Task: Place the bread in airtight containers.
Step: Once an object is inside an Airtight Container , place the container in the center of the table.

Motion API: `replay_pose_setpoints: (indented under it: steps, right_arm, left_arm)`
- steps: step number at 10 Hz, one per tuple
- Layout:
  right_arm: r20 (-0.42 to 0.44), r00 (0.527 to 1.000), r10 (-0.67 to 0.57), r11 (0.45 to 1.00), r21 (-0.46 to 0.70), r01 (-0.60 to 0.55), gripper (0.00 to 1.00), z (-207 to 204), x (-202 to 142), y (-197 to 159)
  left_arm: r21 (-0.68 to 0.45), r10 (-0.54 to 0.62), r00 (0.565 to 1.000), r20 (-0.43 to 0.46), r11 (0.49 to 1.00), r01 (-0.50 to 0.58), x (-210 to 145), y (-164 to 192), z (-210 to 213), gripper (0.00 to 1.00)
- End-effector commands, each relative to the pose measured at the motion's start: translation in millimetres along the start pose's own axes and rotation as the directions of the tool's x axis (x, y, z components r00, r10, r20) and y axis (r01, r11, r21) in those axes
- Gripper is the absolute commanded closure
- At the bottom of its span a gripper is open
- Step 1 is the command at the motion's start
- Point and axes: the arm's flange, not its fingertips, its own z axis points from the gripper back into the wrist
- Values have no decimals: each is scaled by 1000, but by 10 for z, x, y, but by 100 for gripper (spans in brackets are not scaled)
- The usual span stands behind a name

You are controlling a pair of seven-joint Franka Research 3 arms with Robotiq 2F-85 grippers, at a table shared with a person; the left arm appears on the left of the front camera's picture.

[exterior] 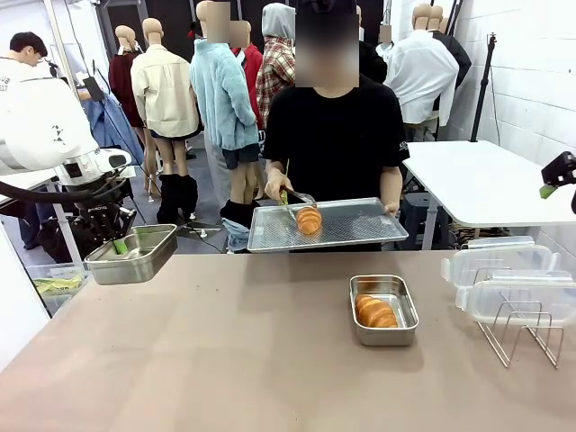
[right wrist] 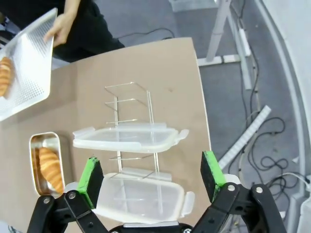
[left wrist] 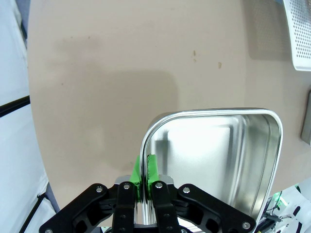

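Clamped on one wall of the empty tin (left wrist: 214, 160), the left gripper (left wrist: 144, 170) could lose it under a dropped roll (exterior: 309, 219). The right gripper (right wrist: 151, 174) hangs open.

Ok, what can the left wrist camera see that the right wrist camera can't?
Left wrist view, not the right: the left gripper pinched shut on the rim of an empty tin. Right wrist view, not the left: the open right gripper over two clear lids by a wire rack, a second tin with bread in it, and a person's hand holding the tray. Both: the brown table and that holed tray.
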Motion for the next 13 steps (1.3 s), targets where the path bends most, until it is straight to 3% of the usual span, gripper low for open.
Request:
replay_pose_setpoints:
  steps: [1, 13]
  right_arm:
    - [6, 1000, -8, 1000, -21, 9, 0, -1, 17, 68]
    - [6, 1000, -8, 1000, -21, 9, 0, -1, 17, 68]
  left_arm:
    - [4, -1, 1000, 10, 1000, 1, 7, 9, 34, 100]
    - [4, -1, 1000, 10, 1000, 1, 7, 9, 34, 100]
